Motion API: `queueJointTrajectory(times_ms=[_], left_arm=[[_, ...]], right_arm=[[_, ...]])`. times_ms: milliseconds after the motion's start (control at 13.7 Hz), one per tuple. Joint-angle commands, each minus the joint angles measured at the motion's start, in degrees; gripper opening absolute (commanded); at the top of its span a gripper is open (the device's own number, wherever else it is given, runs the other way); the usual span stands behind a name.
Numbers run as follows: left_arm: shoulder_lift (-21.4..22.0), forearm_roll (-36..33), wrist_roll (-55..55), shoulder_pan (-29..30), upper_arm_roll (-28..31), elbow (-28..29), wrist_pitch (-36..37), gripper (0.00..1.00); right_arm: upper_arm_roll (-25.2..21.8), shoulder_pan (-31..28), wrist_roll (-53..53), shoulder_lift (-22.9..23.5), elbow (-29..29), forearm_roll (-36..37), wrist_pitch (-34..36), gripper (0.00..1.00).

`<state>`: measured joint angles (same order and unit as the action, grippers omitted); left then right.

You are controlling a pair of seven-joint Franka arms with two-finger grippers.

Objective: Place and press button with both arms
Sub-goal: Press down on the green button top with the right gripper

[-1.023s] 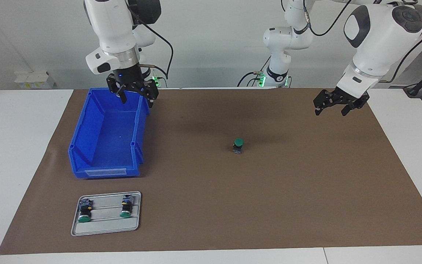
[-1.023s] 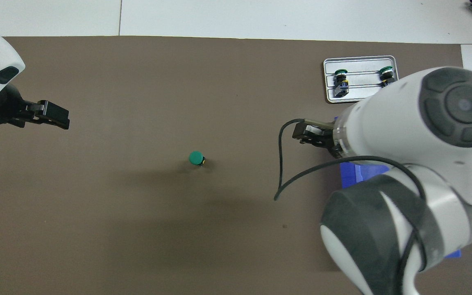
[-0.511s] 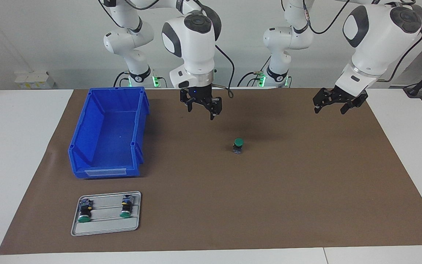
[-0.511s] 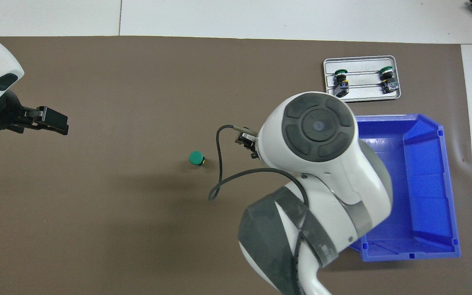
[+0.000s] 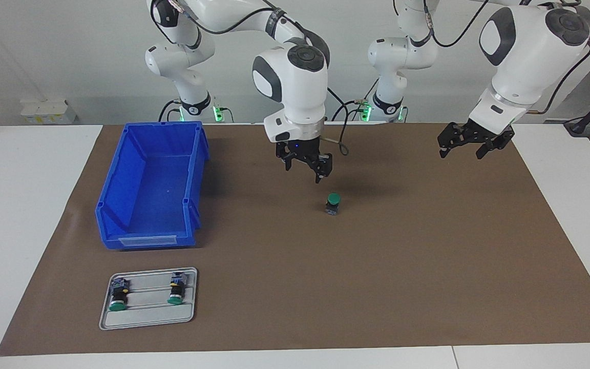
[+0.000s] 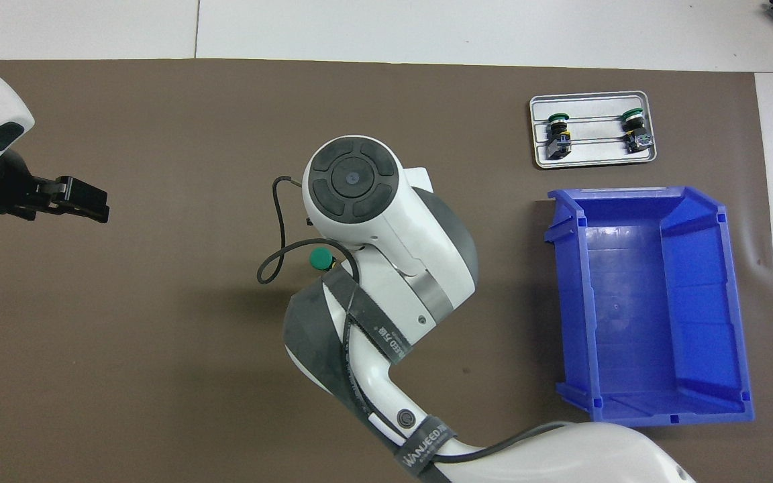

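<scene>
- The button [image 5: 332,203] stands upright on the brown mat [image 5: 377,266] near the middle of the table, alone and touched by nothing.
- Its long axis is vertical: the round green cap points up and the stubby black body sits on the mat beneath it. In the overhead view the cap [image 6: 321,258] shows as a full circle, which fits that upright stance.
- The right gripper [image 5: 309,165] hangs in the air with its fingers spread apart and nothing between them. It is over the mat just beside the button, toward the right arm's end of the table, and is clear of the cap.
- In the overhead view the right arm's wrist covers its own gripper, and the button shows at the wrist's edge.
- The left gripper [image 5: 468,145] waits raised over the mat toward the left arm's end of the table, well apart from the button. Its fingers are apart and hold nothing.
- A blue bin [image 5: 121,205] sits on the mat toward the right arm's end, well apart from the button.
- A grey tray [image 5: 146,315] lies farther from the robots than the bin. Two more buttons [image 5: 119,294] lie on their sides in it, green caps pointing away from the robots.
</scene>
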<state>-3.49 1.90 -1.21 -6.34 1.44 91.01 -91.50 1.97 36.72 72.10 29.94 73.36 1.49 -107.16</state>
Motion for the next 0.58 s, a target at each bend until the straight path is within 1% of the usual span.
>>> queueJointTrajectory(times_ms=[0,219,365,511], left_arm=[[1.9,0.6,-0.5,0.6,-0.4,2.2,-1.5,1.0],[1.9,0.6,-0.5,0.6,-0.4,2.2,-1.5,1.0],[1.9,0.5,-0.5,0.6,-0.4,2.2,-1.5,1.0],[1.9,0.6,-0.5,0.7,-0.4,2.2,-1.5,1.0]], right_arm=[[0.4,1.8,2.7,6.1,-5.3,1.1,0.0,0.95],[0.4,2.9,3.3,8.6,-5.8,1.7,-2.1,0.93],[0.5,3.6,5.1,10.5,-5.4,3.2,-5.2,0.92],[0.5,3.5,5.1,10.8,-4.8,3.6,-7.5,0.91]])
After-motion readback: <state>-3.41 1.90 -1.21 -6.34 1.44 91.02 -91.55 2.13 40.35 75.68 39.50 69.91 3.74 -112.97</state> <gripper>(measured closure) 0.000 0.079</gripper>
